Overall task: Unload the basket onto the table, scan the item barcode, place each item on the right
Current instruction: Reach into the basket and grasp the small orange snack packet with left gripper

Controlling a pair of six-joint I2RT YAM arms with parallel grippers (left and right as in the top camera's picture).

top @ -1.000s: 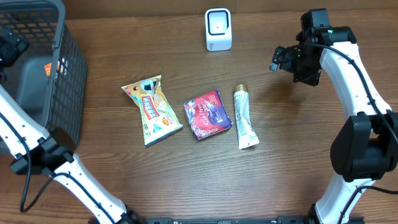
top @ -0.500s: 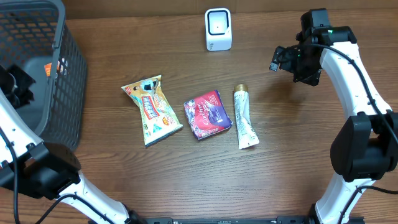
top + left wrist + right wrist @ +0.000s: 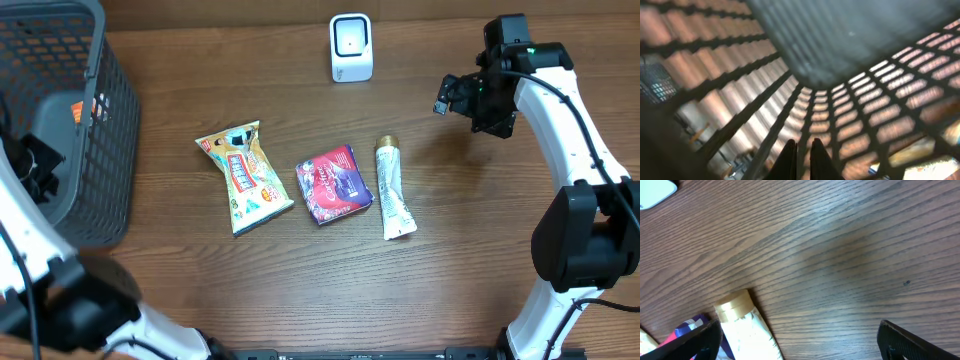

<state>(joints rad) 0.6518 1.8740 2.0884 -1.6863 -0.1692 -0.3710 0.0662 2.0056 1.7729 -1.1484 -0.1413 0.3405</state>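
Three items lie mid-table: a yellow snack bag (image 3: 243,177), a red-and-purple packet (image 3: 333,183) and a white tube with a gold cap (image 3: 392,188). The white barcode scanner (image 3: 351,47) stands at the back edge. My left gripper (image 3: 38,165) is at the dark mesh basket (image 3: 100,150) on the far left. In the left wrist view its fingers (image 3: 788,159) are shut with nothing between them, and blurred mesh fills that view. My right gripper (image 3: 455,97) hovers open above bare wood at the back right. The tube (image 3: 747,330) lies by its left finger, not between the two.
The basket takes up the back left corner, with something orange (image 3: 80,111) showing through its wall. A corner of the scanner (image 3: 655,192) and an edge of the packet (image 3: 687,327) appear in the right wrist view.
My left gripper has shut and slid along the basket toward the table's front. The right arm and the three items have not moved.
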